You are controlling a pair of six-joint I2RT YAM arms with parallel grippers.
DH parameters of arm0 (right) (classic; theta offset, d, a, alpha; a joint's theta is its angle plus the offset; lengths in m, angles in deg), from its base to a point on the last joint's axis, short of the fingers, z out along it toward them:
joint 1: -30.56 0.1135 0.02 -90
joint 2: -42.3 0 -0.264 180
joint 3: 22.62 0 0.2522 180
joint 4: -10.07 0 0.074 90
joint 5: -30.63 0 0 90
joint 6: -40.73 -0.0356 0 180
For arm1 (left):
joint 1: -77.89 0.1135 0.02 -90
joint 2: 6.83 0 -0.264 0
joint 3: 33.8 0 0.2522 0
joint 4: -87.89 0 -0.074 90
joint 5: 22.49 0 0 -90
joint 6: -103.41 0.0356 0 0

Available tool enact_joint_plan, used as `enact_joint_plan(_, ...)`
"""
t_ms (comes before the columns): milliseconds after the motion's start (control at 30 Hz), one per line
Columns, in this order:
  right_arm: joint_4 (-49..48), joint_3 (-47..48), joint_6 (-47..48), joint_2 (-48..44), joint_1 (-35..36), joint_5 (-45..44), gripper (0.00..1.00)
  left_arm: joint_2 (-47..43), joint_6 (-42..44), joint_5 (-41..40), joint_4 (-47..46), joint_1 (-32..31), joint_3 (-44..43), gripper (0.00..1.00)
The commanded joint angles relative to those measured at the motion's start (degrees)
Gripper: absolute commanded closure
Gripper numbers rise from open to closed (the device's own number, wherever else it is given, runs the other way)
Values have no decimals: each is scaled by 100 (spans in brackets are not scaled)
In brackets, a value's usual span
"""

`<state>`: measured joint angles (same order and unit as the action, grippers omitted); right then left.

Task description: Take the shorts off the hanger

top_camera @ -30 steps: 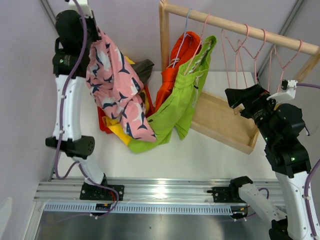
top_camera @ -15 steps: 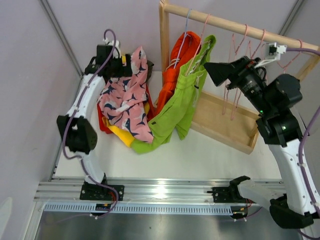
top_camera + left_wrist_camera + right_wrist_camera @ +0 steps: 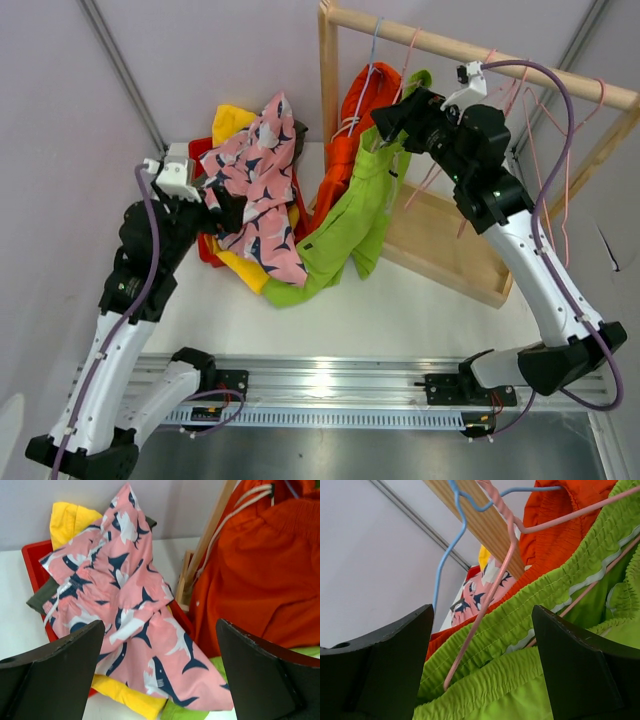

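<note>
The left arm [image 3: 112, 335] and the right arm [image 3: 540, 275] both have white shells between bulky black joints, a lilac cable [image 3: 525, 65] running along each, small white wrist mounts, and broad matte black fingers [image 3: 55, 672].

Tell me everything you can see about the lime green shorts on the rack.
The lime green shorts are soft, thin-looking fabric with a gathered elastic waistband and a pale drawstring. They hang by the waist from a pink wire hanger on the wooden rail, draping diagonally so the leg ends lie on the white table. The orange shorts press against them, and the pink patterned shorts overlap their lower hem. The right gripper sits open at the waistband.
</note>
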<state>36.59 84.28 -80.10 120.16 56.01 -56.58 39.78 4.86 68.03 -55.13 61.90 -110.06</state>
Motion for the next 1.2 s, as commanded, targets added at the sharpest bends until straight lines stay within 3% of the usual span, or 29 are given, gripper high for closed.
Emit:
enact_joint_plan(0, -519, 274, 77, 219, 100, -270, 25, -117, -15, 90, -529, -71, 554, 1)
enact_joint_plan(33, -589, 327, 60, 281, 109, -270, 30, -143, -23, -15, -529, -71, 598, 1)
enact_joint_plan(100, -633, 389, 42, 378, 144, -270, 52, -187, -49, -25, -564, -71, 660, 1)
enact_joint_plan(267, -651, 564, 129, 519, 197, -481, 77, -188, -102, 107, -653, -71, 801, 1)
enact_joint_plan(300, -625, 582, 130, 502, 214, -516, 91, -196, -85, 107, -652, -80, 801, 1)
enact_joint_plan(367, -590, 556, 147, 379, 215, -647, 100, -231, -76, 150, -687, -80, 801, 1)
enact_joint_plan(467, -546, 495, 182, 90, 232, -823, 100, -240, 20, 213, -627, -220, 617, 1)
enact_joint_plan(567, -511, 450, 209, -192, 232, -1069, 100, -152, 213, -16, -372, -904, 213, 1)
enact_joint_plan(700, -441, 450, 113, -762, 267, -1351, 100, 41, 346, -551, -134, -2247, -664, 1)
enact_joint_plan(833, -247, 634, 42, -1036, 329, -1447, 100, 444, 372, -473, 7, -3189, -1350, 1)
enact_joint_plan(1000, -10, 600, -19, -1291, 417, -1746, 100, 1481, 838, -850, -54, -4620, -2011, 1)
enact_joint_plan(1167, -10, 223, -142, -1537, 417, -1773, 100, 2132, 532, -19, -765, -4958, -2100, 1)
